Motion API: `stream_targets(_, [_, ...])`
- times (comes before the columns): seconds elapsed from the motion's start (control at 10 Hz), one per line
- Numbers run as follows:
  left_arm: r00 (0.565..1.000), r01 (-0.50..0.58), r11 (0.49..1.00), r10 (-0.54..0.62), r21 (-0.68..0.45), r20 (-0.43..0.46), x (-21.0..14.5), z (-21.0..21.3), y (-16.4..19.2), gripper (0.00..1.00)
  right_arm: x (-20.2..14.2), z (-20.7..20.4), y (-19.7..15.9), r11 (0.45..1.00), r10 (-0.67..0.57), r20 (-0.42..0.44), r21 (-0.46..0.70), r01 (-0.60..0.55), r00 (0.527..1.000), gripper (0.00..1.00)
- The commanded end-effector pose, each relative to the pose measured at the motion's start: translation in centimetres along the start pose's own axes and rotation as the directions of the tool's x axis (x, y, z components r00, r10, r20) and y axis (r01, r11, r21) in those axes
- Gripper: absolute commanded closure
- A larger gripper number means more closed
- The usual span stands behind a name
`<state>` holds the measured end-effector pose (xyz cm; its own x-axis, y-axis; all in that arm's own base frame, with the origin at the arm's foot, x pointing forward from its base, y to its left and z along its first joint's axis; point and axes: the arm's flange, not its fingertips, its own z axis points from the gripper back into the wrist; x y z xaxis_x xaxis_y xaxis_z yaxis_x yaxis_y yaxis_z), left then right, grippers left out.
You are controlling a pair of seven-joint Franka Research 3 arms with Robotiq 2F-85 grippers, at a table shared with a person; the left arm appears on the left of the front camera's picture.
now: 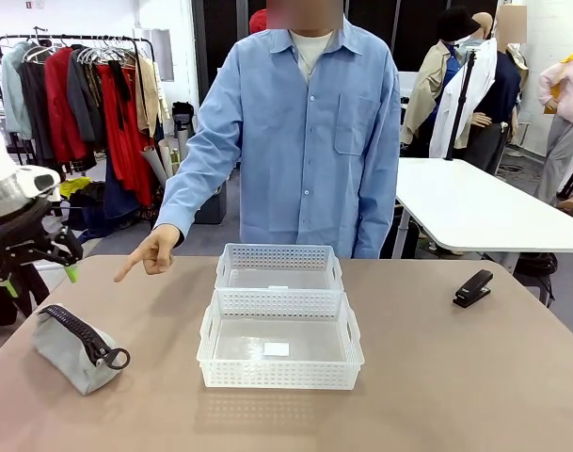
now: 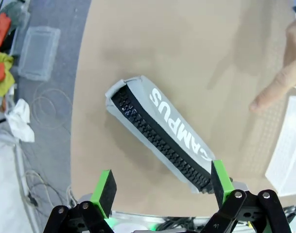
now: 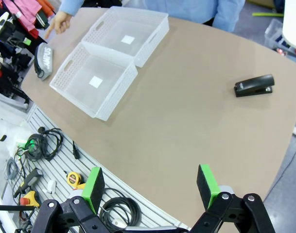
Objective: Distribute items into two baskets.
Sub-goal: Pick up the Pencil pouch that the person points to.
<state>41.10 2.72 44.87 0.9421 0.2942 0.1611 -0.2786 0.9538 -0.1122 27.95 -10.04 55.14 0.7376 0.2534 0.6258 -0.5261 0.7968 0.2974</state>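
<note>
Pincers (image 2: 161, 174) (image 3: 149, 172) two, baskets (image 1: 280, 375) (image 1: 278, 256) two, pouch (image 1: 65, 348) one, stapler (image 1: 473, 287) one.

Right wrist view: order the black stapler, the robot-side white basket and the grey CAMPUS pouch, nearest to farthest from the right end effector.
From the right end effector:
1. black stapler, right side of the table.
2. robot-side white basket, in the middle.
3. grey CAMPUS pouch, at the far left edge.

White capital letters spelling "CAMPUS" run lengthwise along the side of the soft grey fabric pouch (image 2: 163, 127) lying on the brown table (image 2: 186, 48).
</note>
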Motion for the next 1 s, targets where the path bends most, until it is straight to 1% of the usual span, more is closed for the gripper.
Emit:
stream_targets(0.0, [0.996,-0.085,0.991,0.083,0.102,0.019,0.5,-1.3,-1.3,0.0,0.0,0.0,0.1,1.0,0.002,0.007,0.009,-0.002,1.0,0.0])
stream_targets(0.2, [0.991,-0.136,0.988,0.137,0.073,-0.003,0.9,-3.5,-1.8,0.0,0.0,0.0,0.1,1.0,0.002,0.007,0.009,-0.002,1.0,0.0])
stream_targets(0.5, [0.988,-0.153,0.988,0.154,0.032,-0.014,0.8,-6.0,-1.9,0.0,0.0,0.0,0.1,1.0,0.002,0.007,0.009,-0.002,1.0,0.0])
stream_targets(0.6, [0.986,-0.164,0.986,0.164,0.027,-0.038,0.4,-7.1,-1.8,0.0,0.0,0.0,0.1,1.0,0.002,0.007,0.009,-0.002,1.0,0.0])
stream_targets(0.9, [0.983,-0.176,0.984,0.178,0.038,-0.035,-0.7,-9.5,-2.4,0.0,0.0,0.0,0.1,1.0,0.002,0.007,0.009,-0.002,1.0,0.0])
